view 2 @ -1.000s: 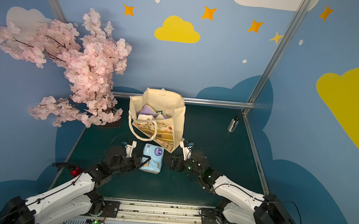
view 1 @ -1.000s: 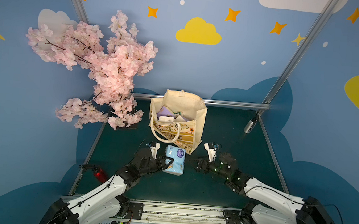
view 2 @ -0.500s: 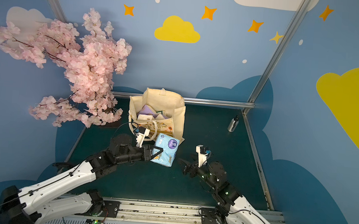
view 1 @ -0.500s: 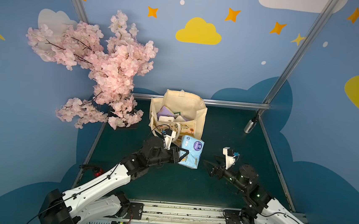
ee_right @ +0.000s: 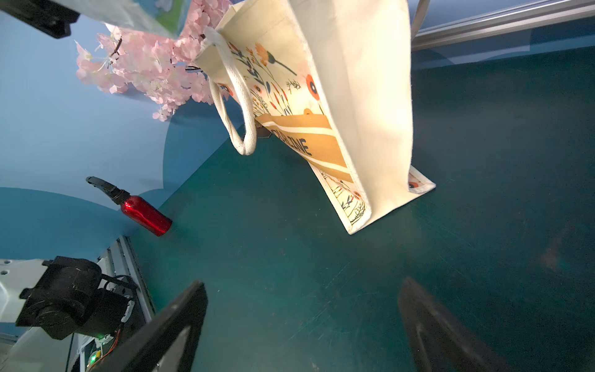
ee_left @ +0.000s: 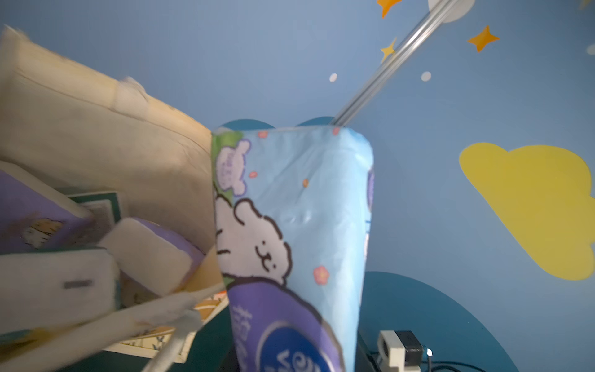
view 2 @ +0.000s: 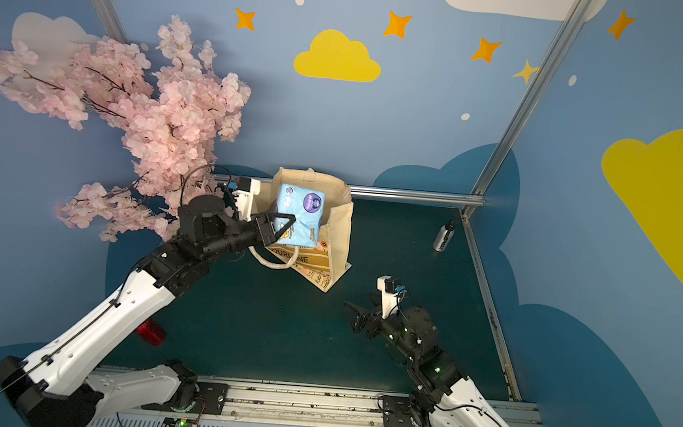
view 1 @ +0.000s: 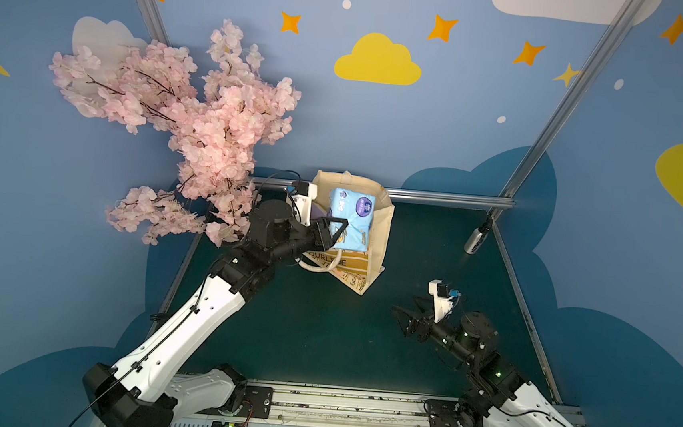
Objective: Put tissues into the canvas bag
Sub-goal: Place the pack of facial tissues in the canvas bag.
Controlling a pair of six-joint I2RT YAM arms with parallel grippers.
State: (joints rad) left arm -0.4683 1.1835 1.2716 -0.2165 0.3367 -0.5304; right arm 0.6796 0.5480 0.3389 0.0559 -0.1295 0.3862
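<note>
A pink blossom branch [view 1: 196,136] is leaning in from the far left. The left gripper [view 1: 338,232] is clamping the light blue tissue pack [view 1: 351,215] by its lower end, holding it upright over the open top of the canvas bag [view 1: 381,242], which is standing on the green table [view 1: 322,325] near the back rail. In the left wrist view, 2 purple packs [ee_left: 32,209] are lying inside the bag. Further right, the right gripper [view 1: 405,307] is hovering above the table, jaws spread wide, gripping nothing. A silver bottle [view 1: 475,241] is standing at the far right.
</note>
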